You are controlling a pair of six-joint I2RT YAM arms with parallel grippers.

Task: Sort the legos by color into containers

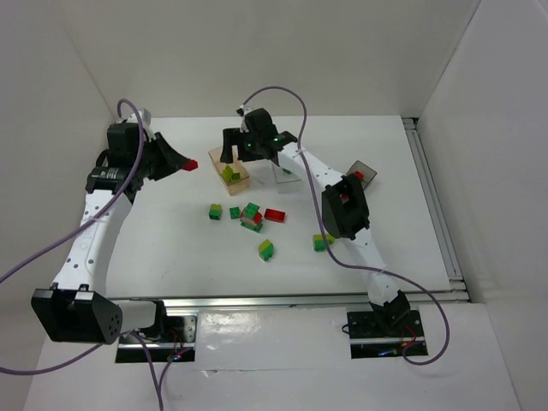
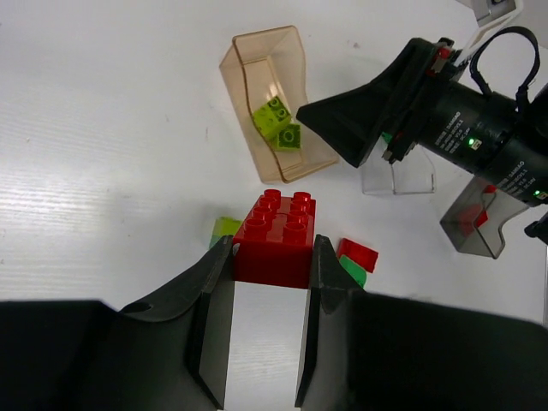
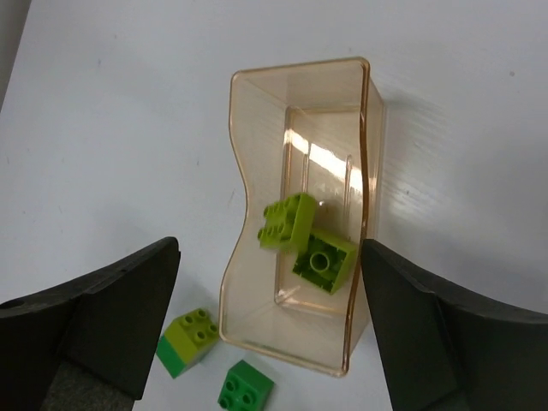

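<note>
A red brick (image 2: 278, 231) is pinched tight between the two fingers of the left gripper (image 2: 274, 257). It is held up off the table (image 1: 171, 231), near the left side of the orange bin (image 2: 272, 94). I think it is held high so it can be carried to the dark bin (image 2: 462, 244) far on the right, which has something red in it.

The orange bin holds two yellow-green bricks (image 3: 291, 221), so it looks like the home for that colour. The right gripper (image 3: 270, 248) hangs right over it, with its fingers spread wide and nothing in them. That is the spot for dropping yellow-green ones.

The clear bin (image 2: 402, 178) stands between the other two, and I can see a green brick in it. Loose bricks (image 1: 252, 216) lie in the middle of the table. Some are stuck in two-colour stacks and will likely need pulling apart.
</note>
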